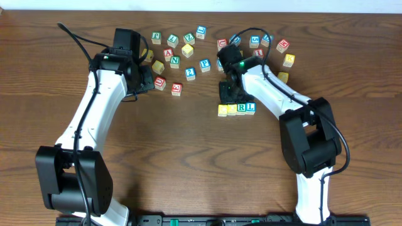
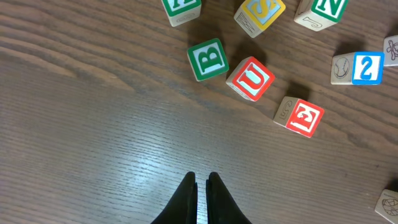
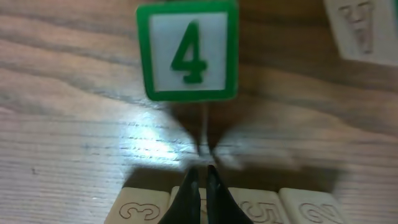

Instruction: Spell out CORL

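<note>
1. A dark, wood-grained table (image 1: 188,157) filled the view, with loose lettered cubes scattered along its far side.
2. The task's cubes lay in a short row right of centre. The yellow-topped cubes (image 1: 222,111) were at the left end, followed by the R cube (image 1: 242,108) and the L cube (image 1: 251,107). They sat packed side by side. No letters could be read on the yellow tops from above.
3. The right gripper (image 3: 200,177) hung at the far edge of the row, partly covering the second cube. Its jaws were pressed together and held nothing. A green 4 cube (image 3: 188,50) stood just beyond it.
4. The left gripper (image 2: 201,183) was well apart from the row, over bare wood near a B cube (image 2: 208,59) and a U cube (image 2: 250,79). Its jaws were likewise closed and empty.
5. The cubes looked like light, rigid wood that would not give under a pinch. Their smooth painted faces would probably slide easily on the table and nudge their neighbours.
6. With the row this tight, the sensible hold would be on a cube's near and far faces. The jaws should be set square, since an angled pinch could twist the cube out of line.
</note>
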Action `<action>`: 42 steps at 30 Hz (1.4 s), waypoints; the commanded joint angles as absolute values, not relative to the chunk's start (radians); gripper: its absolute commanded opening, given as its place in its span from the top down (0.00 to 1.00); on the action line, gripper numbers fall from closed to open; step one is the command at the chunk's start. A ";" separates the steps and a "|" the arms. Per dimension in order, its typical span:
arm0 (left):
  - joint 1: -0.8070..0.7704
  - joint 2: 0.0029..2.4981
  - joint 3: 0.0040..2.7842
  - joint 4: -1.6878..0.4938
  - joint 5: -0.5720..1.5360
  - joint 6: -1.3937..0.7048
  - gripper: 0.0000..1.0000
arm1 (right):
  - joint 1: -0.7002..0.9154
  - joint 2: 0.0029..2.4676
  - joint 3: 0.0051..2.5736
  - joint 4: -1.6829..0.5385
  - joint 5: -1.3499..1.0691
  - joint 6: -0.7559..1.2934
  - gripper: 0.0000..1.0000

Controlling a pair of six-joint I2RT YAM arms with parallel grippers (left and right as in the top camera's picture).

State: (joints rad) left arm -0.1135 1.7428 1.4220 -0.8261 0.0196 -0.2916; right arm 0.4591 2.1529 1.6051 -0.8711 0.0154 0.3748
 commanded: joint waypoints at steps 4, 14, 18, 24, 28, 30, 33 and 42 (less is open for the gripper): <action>-0.115 1.732 1.424 -0.825 0.010 -0.305 0.92 | 0.478 2.161 1.595 -0.866 0.016 0.389 0.99; -0.115 1.732 1.424 -0.825 0.010 -0.305 0.92 | 0.408 2.158 1.623 -0.867 0.015 0.389 0.98; -0.115 1.732 1.424 -0.825 0.010 -0.309 0.92 | 0.389 2.162 1.623 -0.887 -0.010 0.388 0.96; -0.115 1.732 1.424 -0.825 0.010 -0.308 0.92 | 0.397 2.162 1.608 -0.906 -0.011 0.388 0.98; -0.115 1.732 1.424 -0.825 0.010 -0.308 0.92 | 0.405 2.162 1.593 -0.905 -0.010 0.388 0.99; -0.115 1.732 1.424 -0.825 0.010 -0.308 0.92 | 0.406 2.162 1.592 -0.905 -0.010 0.388 0.99; -0.115 1.732 1.424 -0.825 0.010 -0.308 0.92 | 0.405 2.162 1.592 -0.900 -0.011 0.388 0.99; -0.115 1.732 1.424 -0.825 0.010 -0.308 0.92 | 0.389 2.154 1.623 -0.920 -0.019 0.366 0.99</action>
State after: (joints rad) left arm -0.1135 1.7428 1.4220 -0.8261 0.0196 -0.2955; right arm 0.3969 2.1529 1.6016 -0.9073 -0.0109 0.3744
